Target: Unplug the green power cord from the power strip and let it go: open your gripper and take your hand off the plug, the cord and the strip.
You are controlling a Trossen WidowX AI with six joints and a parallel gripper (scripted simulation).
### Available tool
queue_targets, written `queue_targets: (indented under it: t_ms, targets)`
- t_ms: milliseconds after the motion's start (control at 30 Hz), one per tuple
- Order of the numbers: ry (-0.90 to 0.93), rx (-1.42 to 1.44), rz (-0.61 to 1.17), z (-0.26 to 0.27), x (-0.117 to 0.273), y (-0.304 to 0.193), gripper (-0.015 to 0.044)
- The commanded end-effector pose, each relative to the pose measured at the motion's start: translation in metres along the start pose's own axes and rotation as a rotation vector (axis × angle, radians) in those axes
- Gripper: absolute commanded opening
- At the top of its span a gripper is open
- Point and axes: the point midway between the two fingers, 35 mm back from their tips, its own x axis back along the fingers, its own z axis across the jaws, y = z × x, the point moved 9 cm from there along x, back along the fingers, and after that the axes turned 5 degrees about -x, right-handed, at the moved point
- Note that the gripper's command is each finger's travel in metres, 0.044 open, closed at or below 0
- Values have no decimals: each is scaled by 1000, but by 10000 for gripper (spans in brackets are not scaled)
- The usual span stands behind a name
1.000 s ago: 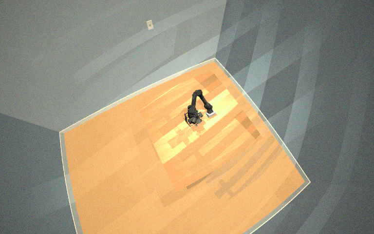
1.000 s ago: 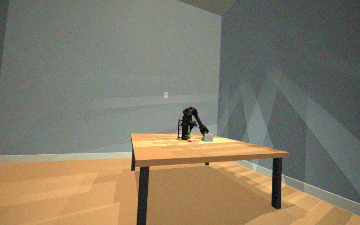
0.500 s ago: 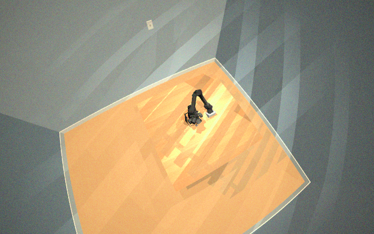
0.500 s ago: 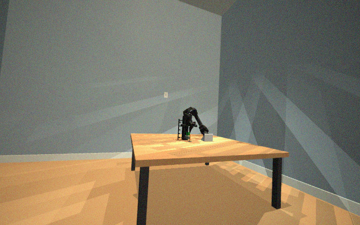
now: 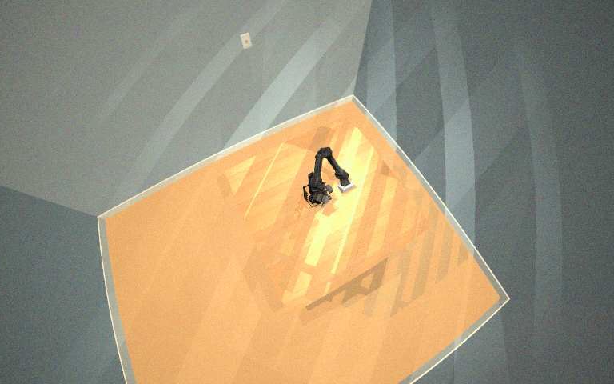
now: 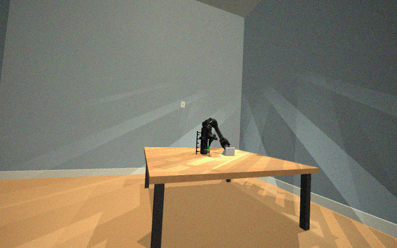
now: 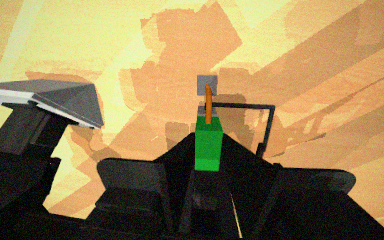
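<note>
The green plug (image 7: 209,147) (image 6: 208,147) shows in the middle of the wrist view, with an orange cord (image 7: 209,102) at its far end. My gripper (image 7: 207,136) is shut on the green plug, one black finger against each side. The plug stands above the wooden table (image 6: 234,175). Small grey pieces show by the cord, one of them a grey square (image 7: 201,85). I cannot make out the power strip clearly, nor whether the plug still sits in it. In the top view the plug is hidden by the arm.
A light grey block (image 5: 346,188) (image 6: 229,151) is at the foot of the arm, and its sloped top shows at the left of the wrist view. A thin black frame (image 7: 268,131) (image 6: 197,142) is close beside the plug. A white wall plate (image 5: 246,41) (image 6: 182,104) is behind.
</note>
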Motion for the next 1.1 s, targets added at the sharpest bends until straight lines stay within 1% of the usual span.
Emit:
queue_targets:
  t_ms: [0,733,767,933,1067]
  targets:
    - [-2,1,-18,0,2,13,0]
    - [-4,2,-21,4,7,48,0]
    - [2,-4,-21,3,3,38,26]
    - [2,-4,-21,3,3,38,157]
    - [2,-4,-21,3,3,38,160]
